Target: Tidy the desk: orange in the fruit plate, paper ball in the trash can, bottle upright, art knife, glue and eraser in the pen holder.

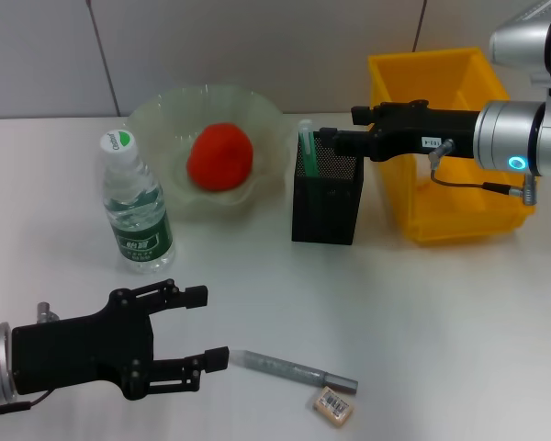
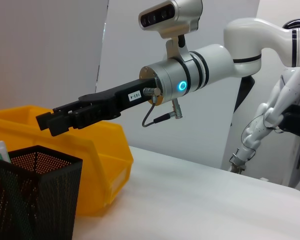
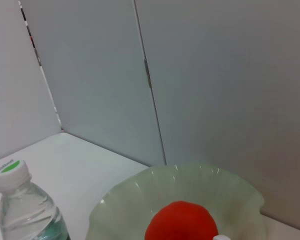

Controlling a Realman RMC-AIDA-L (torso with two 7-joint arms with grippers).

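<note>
The orange [image 1: 219, 156] lies in the pale-green fruit plate [image 1: 268, 119], which the right wrist view also shows with the orange [image 3: 180, 222] inside. The bottle [image 1: 136, 207] stands upright on the desk [image 1: 441, 322]. A green-and-white glue [image 1: 306, 143] leans in the black mesh pen holder [image 1: 326, 197]. My right gripper [image 1: 327, 138] hovers partly open and empty over the holder's rim, apart from the glue. The grey art knife [image 1: 294, 369] and the tan eraser [image 1: 334, 405] lie near the front edge. Just left of the knife, my left gripper [image 1: 211, 326] is open. The paper ball is partly visible in the trash can.
The yellow trash can [image 1: 459, 216] stands right of the pen holder, and my right arm crosses above it. In the left wrist view the trash can [image 2: 100, 150] sits directly behind the pen holder [image 2: 35, 195]. A wall runs along the desk's back.
</note>
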